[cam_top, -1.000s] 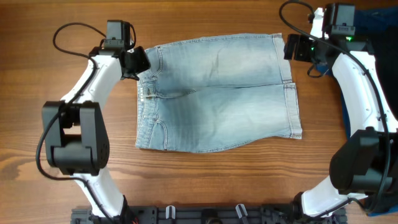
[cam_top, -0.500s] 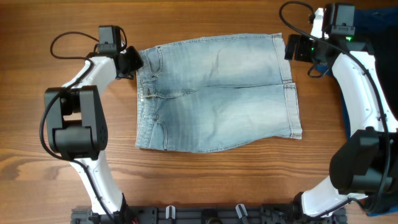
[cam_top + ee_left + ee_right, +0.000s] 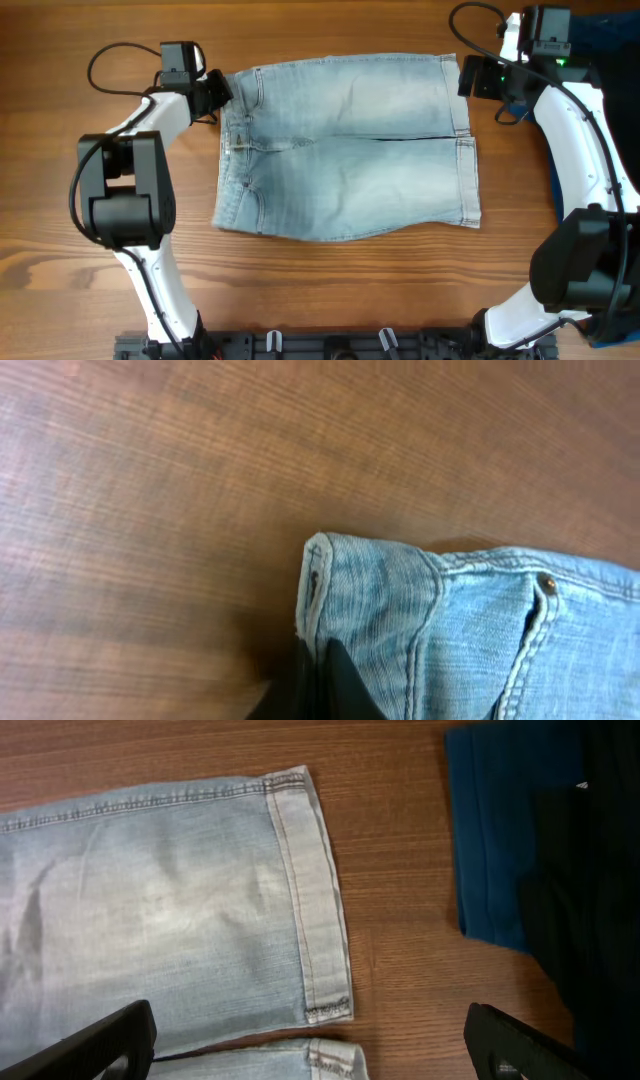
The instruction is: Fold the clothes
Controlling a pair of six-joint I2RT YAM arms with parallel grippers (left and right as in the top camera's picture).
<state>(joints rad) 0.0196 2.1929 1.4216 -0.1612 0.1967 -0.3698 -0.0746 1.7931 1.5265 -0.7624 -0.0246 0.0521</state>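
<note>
A brown wood-grain bench [image 3: 330, 300] fills my view. Since a second ago my left end effector [image 3: 214, 90] has clamped shut on the waistband corner of the light blue faded denim shorts [image 3: 350, 150], tugging them toward the left edge; they lie mid-bench. My right end effector [image 3: 470, 78] hangs wide open above a hem. I count one pair of shorts, one dark blue cloth [image 3: 500, 840], one black garment [image 3: 590, 920].

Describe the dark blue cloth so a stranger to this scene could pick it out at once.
On the wooden table, light denim shorts lie spread across the middle. Past their cuffed hems lies the dark blue cloth. It is a deeper, unfaded blue than the denim, and lighter than the black garment bordering it.
</note>
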